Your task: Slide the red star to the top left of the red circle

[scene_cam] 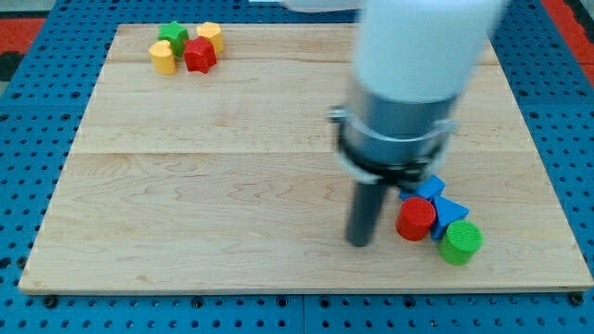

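Note:
The red star (200,55) lies at the view's top left, in a tight cluster with a green star (173,36), a yellow block (162,57) and a yellow hexagon (210,35). The red circle (416,219) stands at the view's lower right, next to a green circle (459,242) and blue blocks (444,202). My tip (360,241) rests on the board just left of the red circle, with a small gap, and far from the red star.
The wooden board (232,204) lies on a blue pegboard surface (28,130). The arm's white and grey body (408,83) hangs over the board's right half and hides part of it.

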Available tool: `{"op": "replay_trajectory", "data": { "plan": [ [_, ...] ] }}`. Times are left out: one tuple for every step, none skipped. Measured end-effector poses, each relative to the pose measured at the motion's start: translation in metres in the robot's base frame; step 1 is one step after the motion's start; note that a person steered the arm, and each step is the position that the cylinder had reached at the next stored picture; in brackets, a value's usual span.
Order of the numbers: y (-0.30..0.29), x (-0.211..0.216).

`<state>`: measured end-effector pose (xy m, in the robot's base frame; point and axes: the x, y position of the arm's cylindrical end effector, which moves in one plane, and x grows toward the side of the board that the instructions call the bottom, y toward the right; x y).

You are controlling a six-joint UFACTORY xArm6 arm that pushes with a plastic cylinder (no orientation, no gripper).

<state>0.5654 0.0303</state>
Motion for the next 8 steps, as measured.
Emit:
{"op": "replay_trajectory", "data": {
  "plan": [
    [-0.080, -0.018],
    [-0.122, -0.084],
    [-0.146, -0.154],
    [-0.079, -0.226],
    [-0.035, -0.333],
    [-0.045, -0.373],
    [-0.132, -0.374],
    [-0.195, -0.374]
  ]
}}
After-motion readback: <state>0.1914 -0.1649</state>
